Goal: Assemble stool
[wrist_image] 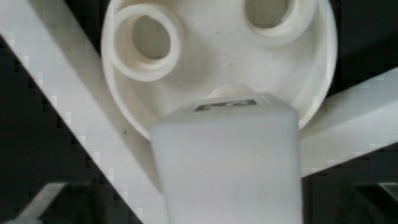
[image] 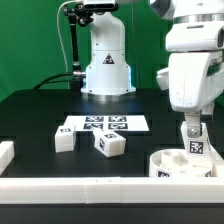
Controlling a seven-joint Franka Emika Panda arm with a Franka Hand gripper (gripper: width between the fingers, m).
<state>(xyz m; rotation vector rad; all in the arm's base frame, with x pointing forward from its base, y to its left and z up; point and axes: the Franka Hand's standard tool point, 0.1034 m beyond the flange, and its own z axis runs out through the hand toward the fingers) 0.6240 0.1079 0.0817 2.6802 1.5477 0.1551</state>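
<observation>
Claw [image: 191, 132] wide open at lower right of frame, leg [image: 197, 147] right below it, upright over round disc [image: 166, 166]

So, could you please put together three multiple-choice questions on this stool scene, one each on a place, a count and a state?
1. Where is the round white plastic rimmed disc?
A. at the exterior view's lower right, under the gripper
B. at the exterior view's far left
C. against the robot's base

2. How many short blocky white tagged legs lie just in front of the flat white marker board?
A. none
B. two
C. four

3. How is the third leg placed?
A. lying flat on the marker board
B. upright at the disc, right below the gripper
C. raised high above everything

Answers:
1 A, the disc shows there beneath the arm.
2 B, one leg and another lie there.
3 B, it stands on end at the disc.
</observation>
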